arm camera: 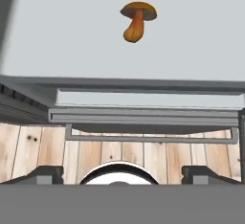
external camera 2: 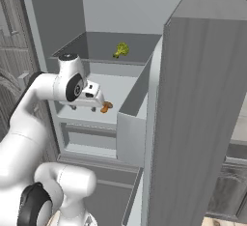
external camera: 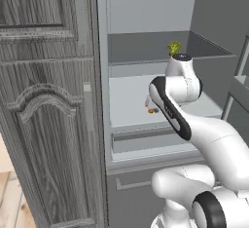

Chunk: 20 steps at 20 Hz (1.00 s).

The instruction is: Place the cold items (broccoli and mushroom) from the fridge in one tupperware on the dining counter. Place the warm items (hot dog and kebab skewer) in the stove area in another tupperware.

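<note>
Fridge (external camera 2: 58,7) interior stands open in front of the robot, its door (external camera 2: 202,114) swung out on the right side of the right base view and a dark wood-grain cabinet (external camera: 46,100) flanking it on the left of the left base view. Broccoli (external camera 2: 121,50) sits on the upper shelf (external camera 2: 96,46), toward the front; in the left base view it (external camera: 173,47) peeks just above the arm's wrist. On the shelf below (external camera 2: 123,87) lies the mushroom (external camera 2: 106,106), orange-brown, near the front edge and just beside the gripper (external camera 2: 96,102), which reaches in at that shelf's level. From the hand view the mushroom (arm camera: 138,21) rests on its side on the pale shelf surface (arm camera: 57,36), cap to the upper right, well clear of the finger tips (arm camera: 45,174) at the bottom of that view. Those tips sit far apart, so the pincer is spread wide and holds nothing. Under the shelf's front lip runs a drawer with a bar handle (arm camera: 150,137), and wooden floor planks (arm camera: 38,151) show beneath it. In the left base view the mushroom (external camera: 151,109) is probably the small orange speck at the hand, though it is too tiny to be sure.
</note>
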{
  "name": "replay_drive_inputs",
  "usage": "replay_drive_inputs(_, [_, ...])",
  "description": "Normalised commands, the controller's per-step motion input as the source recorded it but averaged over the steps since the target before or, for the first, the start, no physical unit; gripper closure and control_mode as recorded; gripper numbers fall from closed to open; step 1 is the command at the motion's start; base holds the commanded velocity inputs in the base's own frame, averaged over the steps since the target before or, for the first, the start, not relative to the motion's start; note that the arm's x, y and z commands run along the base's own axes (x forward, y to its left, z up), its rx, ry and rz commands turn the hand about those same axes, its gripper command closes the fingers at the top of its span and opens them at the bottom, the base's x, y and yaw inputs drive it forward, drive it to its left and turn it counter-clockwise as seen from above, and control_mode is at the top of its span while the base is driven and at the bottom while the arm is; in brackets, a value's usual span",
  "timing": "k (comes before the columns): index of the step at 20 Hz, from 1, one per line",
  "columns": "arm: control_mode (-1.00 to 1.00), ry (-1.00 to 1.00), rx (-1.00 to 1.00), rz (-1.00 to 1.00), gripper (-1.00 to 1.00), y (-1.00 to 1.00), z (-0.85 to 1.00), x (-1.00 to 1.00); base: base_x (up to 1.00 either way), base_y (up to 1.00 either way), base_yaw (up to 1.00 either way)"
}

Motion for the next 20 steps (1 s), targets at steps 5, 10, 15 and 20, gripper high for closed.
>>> replay_drive_inputs(5, [-1.0, 0.0, 0.0, 0.0, -1.0, -0.1, -0.27, 0.53, 0.0, 0.0, 0.0])
replay_drive_inputs(10, [-1.0, 0.0, 0.0, 0.0, -1.0, -0.14, -0.19, 0.48, 0.0, 0.0, 0.0])
replay_drive_inputs(15, [-1.0, 0.0, 0.0, 0.0, -1.0, -0.1, -0.1, 0.4, 0.0, 0.0, 0.0])
replay_drive_inputs(20, [-1.0, 0.0, 0.0, -0.01, -1.0, 0.0, -0.18, 0.34, 0.0, 0.0, 0.0])
